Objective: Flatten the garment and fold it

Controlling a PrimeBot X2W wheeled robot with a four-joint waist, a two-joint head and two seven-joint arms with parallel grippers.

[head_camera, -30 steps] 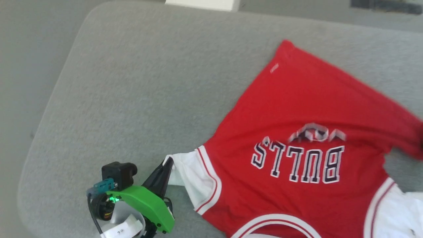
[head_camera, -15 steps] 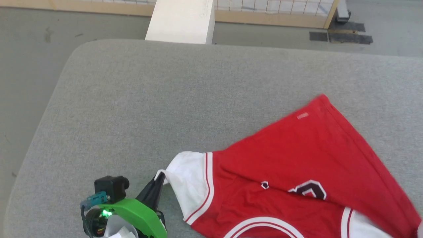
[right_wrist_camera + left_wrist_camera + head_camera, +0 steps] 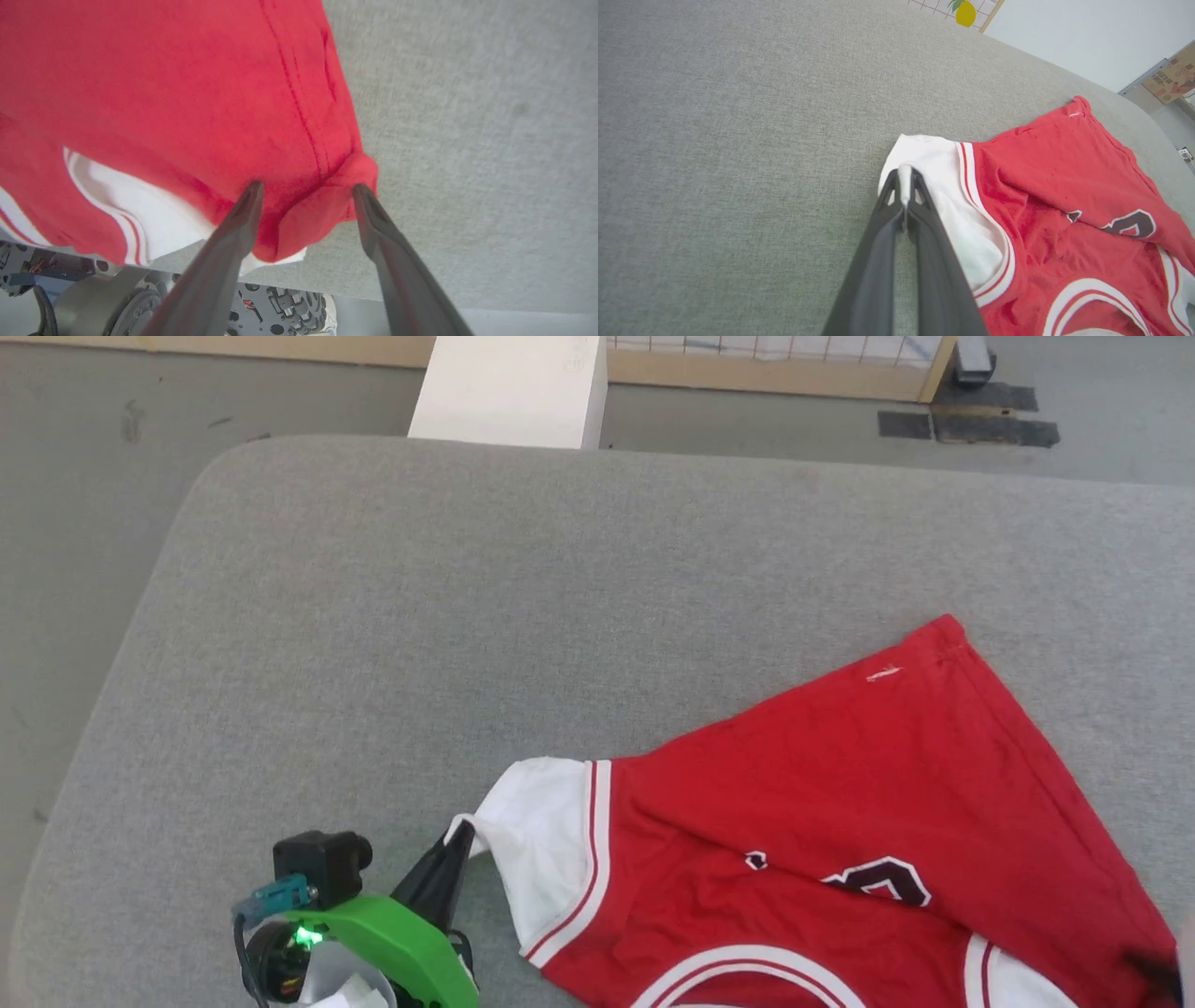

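Since the earlier frame, the far hem corner of the garment [image 3: 840, 775] has shifted slightly right, while the left gripper [image 3: 457, 835] stays in place. Left jaws are closed tight on the edge of the white sleeve [image 3: 943, 186]. Right gripper [image 3: 306, 186] jaws stand wide, straddling a bunched red corner. The garment lies on the near right of the grey padded surface [image 3: 420, 616], to the right of the left jaws. Its long axis runs from the collar trim at the near edge to the hem corner, which points far-right.

Lab space: padded grey table [image 3: 373, 616], wood-framed grid partition [image 3: 775, 373]
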